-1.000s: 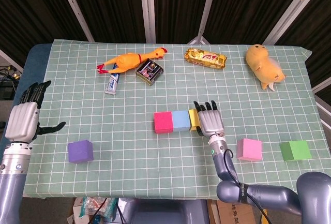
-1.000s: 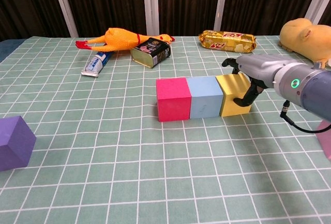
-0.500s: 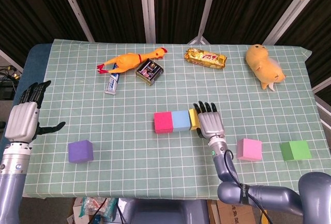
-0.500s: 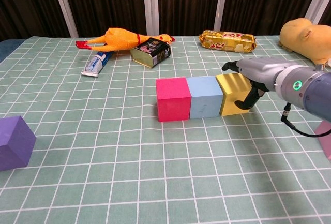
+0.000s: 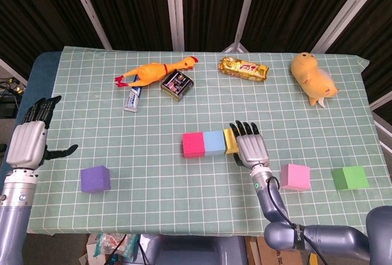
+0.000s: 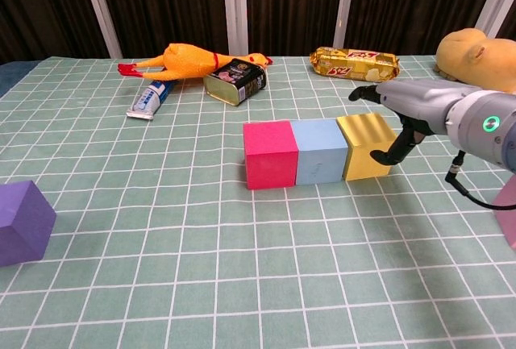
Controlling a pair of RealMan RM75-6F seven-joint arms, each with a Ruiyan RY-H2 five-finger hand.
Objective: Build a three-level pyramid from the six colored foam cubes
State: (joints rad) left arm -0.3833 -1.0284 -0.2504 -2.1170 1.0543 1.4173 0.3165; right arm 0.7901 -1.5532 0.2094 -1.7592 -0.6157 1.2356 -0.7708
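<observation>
Base row in place mid-counter point(image 5: 153, 173): red cube point(image 6: 270, 154), blue cube point(image 6: 322, 150), yellow cube point(image 6: 367, 146), touching in line. Foam judged light, soft, grippy; best taken by opposite side faces.

Right hand point(image 5: 252, 147) sits just right of the yellow cube, fingers point(image 6: 361, 91) loosely spread above it, thumb at its side face, contact uncertain; nothing gripped.

Left hand point(image 5: 29, 141) open, idle, near the purple cube point(image 5: 95, 179).

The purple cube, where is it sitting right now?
In the head view the purple cube sits alone near the table's front left, well left of the red cube that starts the row, with the left robot hand nearby.
</observation>
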